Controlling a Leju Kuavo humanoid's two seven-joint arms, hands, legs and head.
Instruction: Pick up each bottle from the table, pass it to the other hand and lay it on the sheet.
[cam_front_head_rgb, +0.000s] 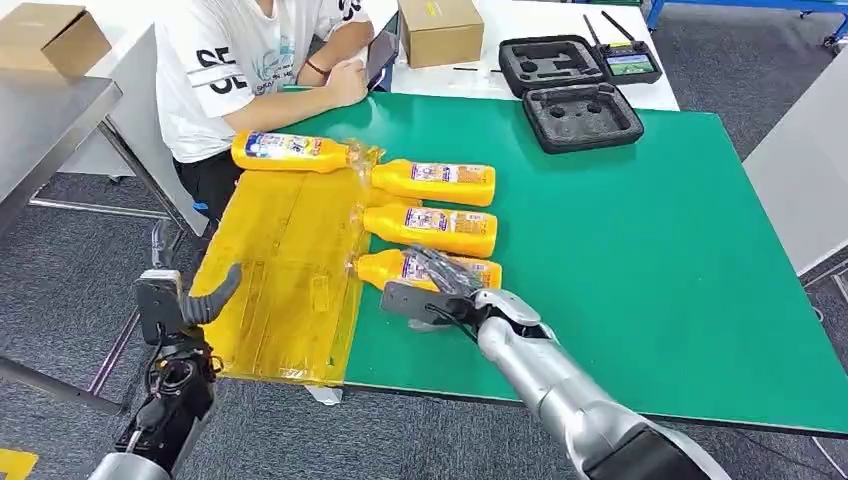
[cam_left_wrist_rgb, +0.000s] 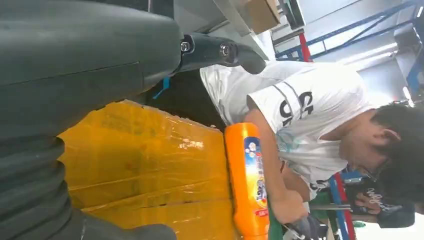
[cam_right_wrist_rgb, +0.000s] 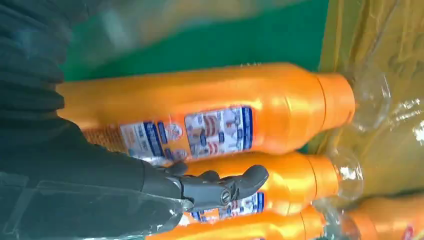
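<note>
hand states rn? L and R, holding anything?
Left hand: open, holding nothing, beside the yellow sheet.
Right hand: over the nearest bottle; whether it grips it cannot be told.

Grey carpet floor (cam_front_head_rgb: 60, 290) surrounds the green surface (cam_front_head_rgb: 650, 250); white tables (cam_front_head_rgb: 560, 25) behind carry cardboard boxes (cam_front_head_rgb: 440, 30) and black foam cases (cam_front_head_rgb: 580, 115).

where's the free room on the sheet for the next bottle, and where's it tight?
Free: the near stretch of the yellow sheet, between the left hand and the sheet's table-side edge. The green table right of the bottle row is also bare. Tight: the sheet's far end, where one bottle lies, and the sheet edge by the three bottles under the right hand.
</note>
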